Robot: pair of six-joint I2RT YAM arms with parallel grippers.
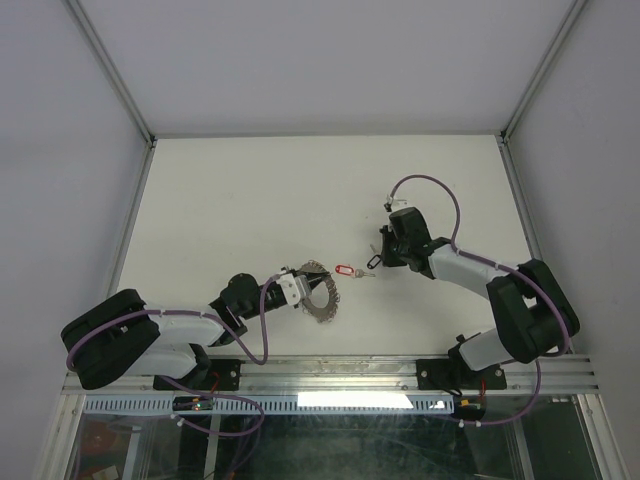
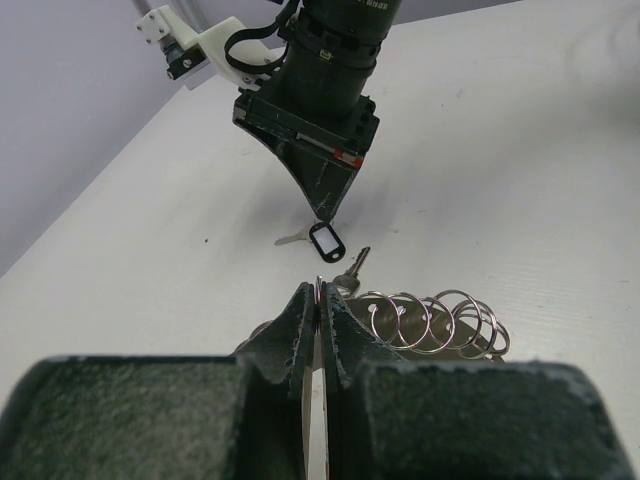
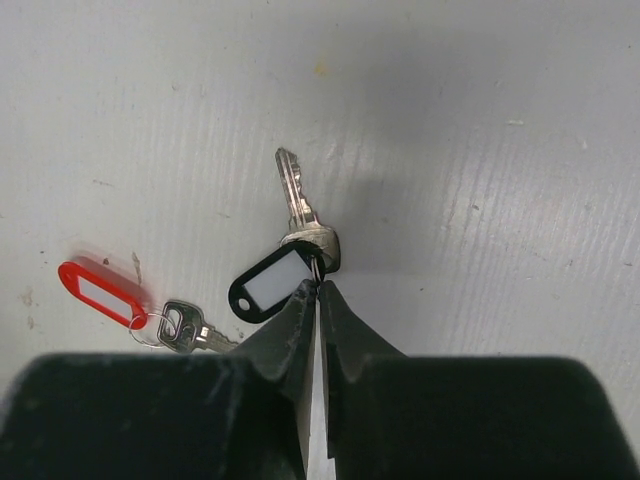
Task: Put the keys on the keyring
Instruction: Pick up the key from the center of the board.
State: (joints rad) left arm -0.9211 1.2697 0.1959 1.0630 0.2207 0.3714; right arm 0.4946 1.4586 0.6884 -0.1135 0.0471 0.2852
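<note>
No text is showing clearly enough to read. In the left wrist view, white lettering is running along the top of the right arm's black wrist housing, but the frame edge is cutting it off. The pale windows on the black tag and the red tag are showing blank.

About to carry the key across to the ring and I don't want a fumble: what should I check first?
1. Is the left gripper clamped on the keyring: ok.
2. Is the right gripper closed on the black-tagged key at its small ring: ok.
3. Is that key lifted off the table: not ok, it lies flat.
4. Is the red-tagged key apart from the black one: ok.
5. Is the grip firm enough to lift: cannot tell.
6. Which wire loop faces the key: cannot tell.
</note>
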